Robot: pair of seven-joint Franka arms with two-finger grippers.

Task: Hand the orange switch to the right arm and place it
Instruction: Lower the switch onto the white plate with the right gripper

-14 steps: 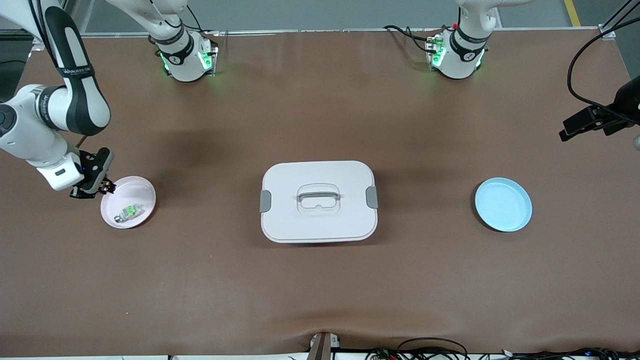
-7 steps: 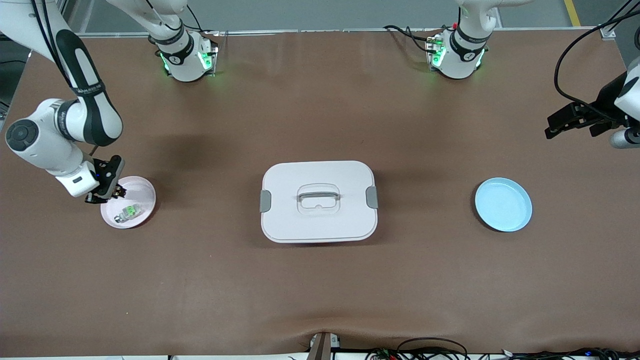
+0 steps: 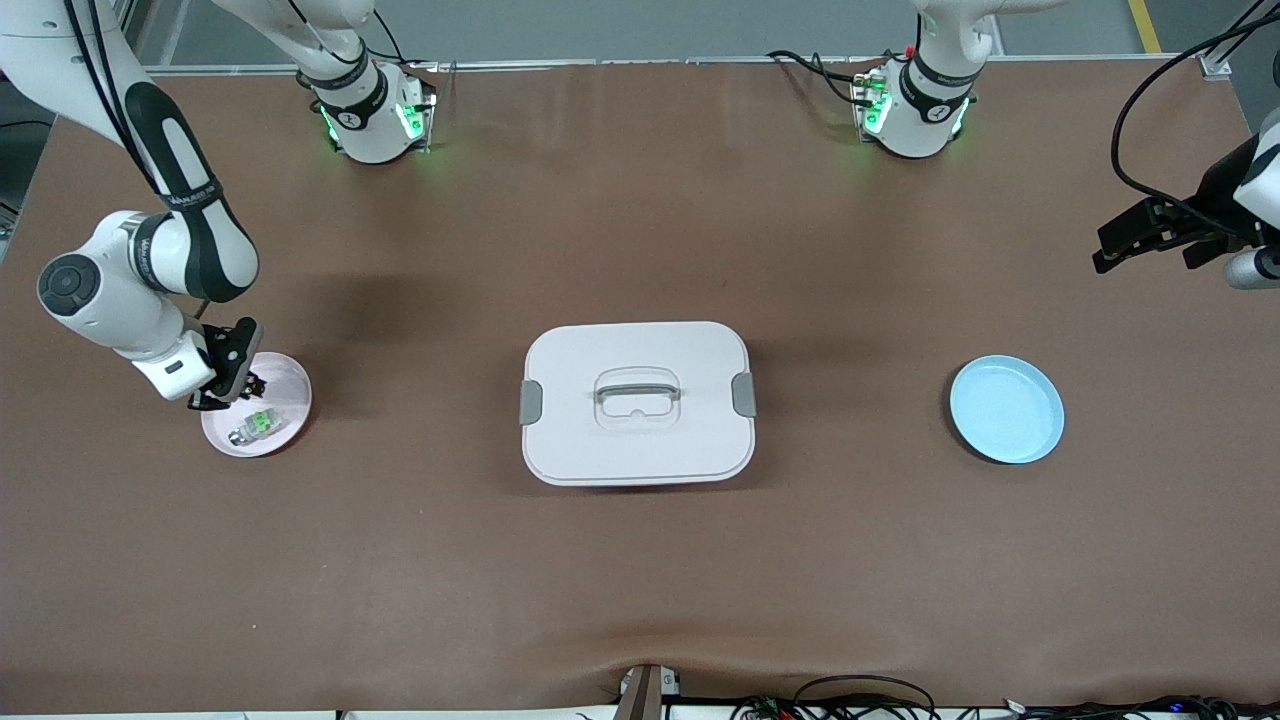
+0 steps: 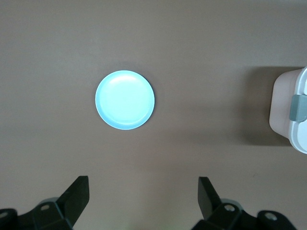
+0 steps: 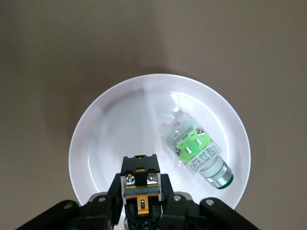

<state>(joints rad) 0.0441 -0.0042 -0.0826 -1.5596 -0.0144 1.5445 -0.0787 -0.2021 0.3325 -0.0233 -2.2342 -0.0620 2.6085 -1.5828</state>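
The orange switch point(image 5: 140, 168), a small black block with an orange-tan face and two screws, sits between the fingers of my right gripper point(image 5: 140, 188), which is shut on it. In the front view the right gripper point(image 3: 243, 384) hangs over the edge of the pale pink plate point(image 3: 285, 398) at the right arm's end of the table, and the switch point(image 3: 254, 383) shows as a dark speck at its tip. My left gripper point(image 3: 1106, 249) is raised at the left arm's end of the table. It is open and empty point(image 4: 142, 184).
A green-and-white part with a silver end point(image 5: 195, 149) lies on the pink plate point(image 5: 110, 129). A white lidded box with a handle point(image 3: 637, 402) stands mid-table. A light blue plate point(image 3: 1007, 409) lies toward the left arm's end; it also shows in the left wrist view point(image 4: 125, 99).
My right gripper has lowered the switch over the edge of the pink plate. The left arm has drawn a little farther into view.
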